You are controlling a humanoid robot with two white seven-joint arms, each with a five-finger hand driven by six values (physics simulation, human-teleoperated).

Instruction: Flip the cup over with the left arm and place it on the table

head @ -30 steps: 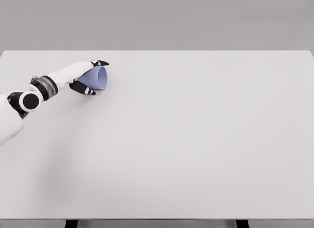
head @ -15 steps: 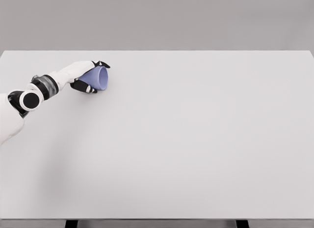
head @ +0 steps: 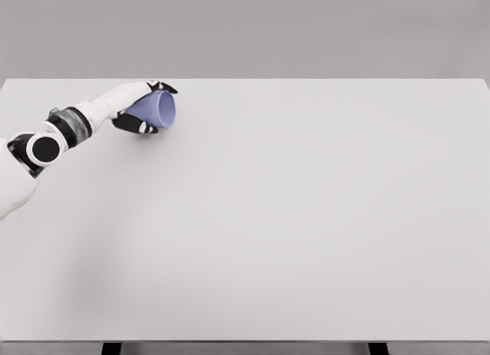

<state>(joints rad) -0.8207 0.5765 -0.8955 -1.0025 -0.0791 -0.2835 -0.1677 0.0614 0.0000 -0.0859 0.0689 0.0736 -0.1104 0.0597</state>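
A pale blue cup is held on its side at the far left of the white table, its open mouth turned to the right. My left hand is shut around it, with black-tipped fingers over the top and others underneath. The cup is lifted slightly off the tabletop. The left arm comes in from the picture's left edge. No right arm shows.
The table's far edge runs just behind the hand. Beyond it is a plain grey wall.
The left hand has lifted the cup up and slightly to the right, toward the table's far edge. The cup's mouth has tilted a bit more upward.
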